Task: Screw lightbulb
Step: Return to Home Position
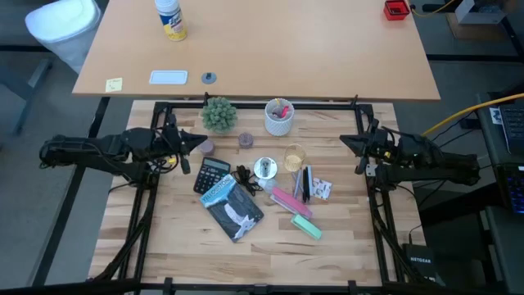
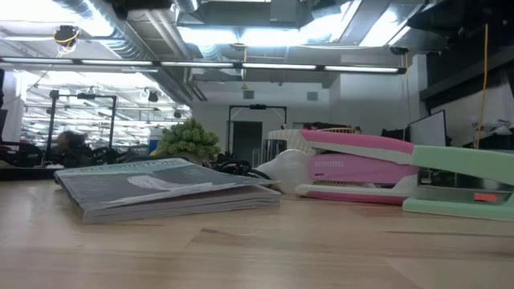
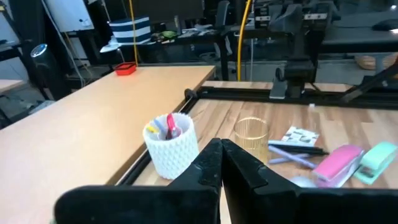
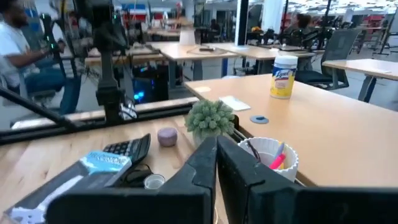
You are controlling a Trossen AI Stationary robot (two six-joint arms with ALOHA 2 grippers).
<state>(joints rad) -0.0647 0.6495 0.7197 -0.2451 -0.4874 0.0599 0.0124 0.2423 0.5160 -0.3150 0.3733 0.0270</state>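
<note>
Nearest the low camera: a grey booklet (image 2: 161, 189) lying flat, with a pink stapler (image 2: 361, 164) and a green stapler (image 2: 458, 197) beside it. Behind them sits the lightbulb (image 2: 285, 166). It rests about the middle of the counter (image 1: 344, 254), between the calculator (image 1: 213, 174) and a clear amber glass (image 1: 294, 156), with a black cord (image 1: 245, 175) tangled alongside.

Handling, our estimate: light, thin-walled and fragile; glossy, so slippery; round, so apt to roll if nudged. We would take the globe across its widest part with a gentle squeeze, and steady its base end with the other arm while turning.

Arms: the left pincer (image 1: 202, 141) hangs by the counter's left edge, clenched on nothing. The right pincer (image 1: 344, 142) hangs by the right edge, likewise clenched and empty. Both are well apart from the bulb.

Surface: pale wood planks, level, cluttered mid-counter, with a white pen cup (image 1: 279, 116) and a small plant (image 1: 219, 113) at the far edge.

Room: open workshop, ducting and strip lights overhead, desks beyond, one person (image 4: 15, 43) seated in the background.
</note>
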